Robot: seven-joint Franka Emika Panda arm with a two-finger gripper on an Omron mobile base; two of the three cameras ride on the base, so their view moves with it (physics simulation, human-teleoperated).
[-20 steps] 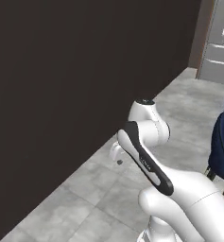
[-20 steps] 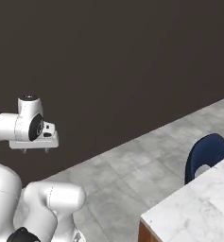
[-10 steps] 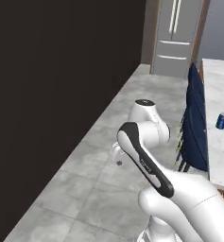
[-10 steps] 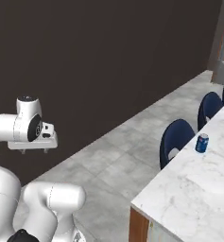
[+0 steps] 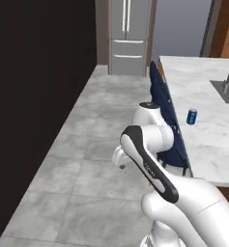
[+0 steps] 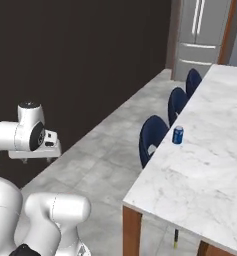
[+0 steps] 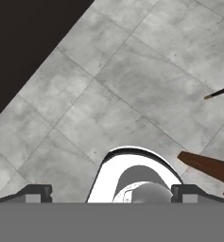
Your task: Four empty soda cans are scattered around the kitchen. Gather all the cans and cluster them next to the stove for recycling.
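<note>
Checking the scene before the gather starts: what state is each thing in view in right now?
can: blue, upright on the marble island counter, untouched.
tool: open, empty, over bare floor.
fridge: doors shut.
chairs: tucked in along the island.
sink faucet: no water seen running.

White arm folded up over its base, wrist bent downward, end effector (image 7: 111,193) pointing down, fingers (image 7: 33,193) spread wide, holding nothing
</note>
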